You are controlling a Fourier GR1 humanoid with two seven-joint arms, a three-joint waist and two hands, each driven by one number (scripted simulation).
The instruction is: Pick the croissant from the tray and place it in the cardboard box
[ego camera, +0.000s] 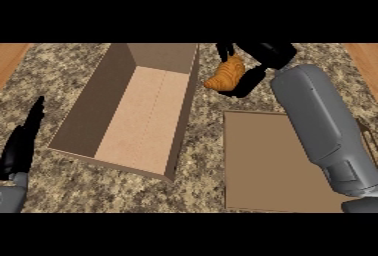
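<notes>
**Golden croissant held beside the box's far corner**

Golden-brown and ridged, the curved croissant (226, 75) sits in the black right hand (255, 65), whose fingers curl round it from the far side and from below. The pastry hangs near the view's upper middle, just right of the far right corner of the open brown cardboard box (81, 117), outside its wall, over the speckled granite counter (199, 165). The grey right forearm (325, 125) runs up from the lower right edge and crosses the flat brown rectangular tray (269, 165), which lies to the right of the box and well short of the croissant. At the left edge the black left hand (21, 145) rests with straight fingers pointing up, apart from the box.
</notes>
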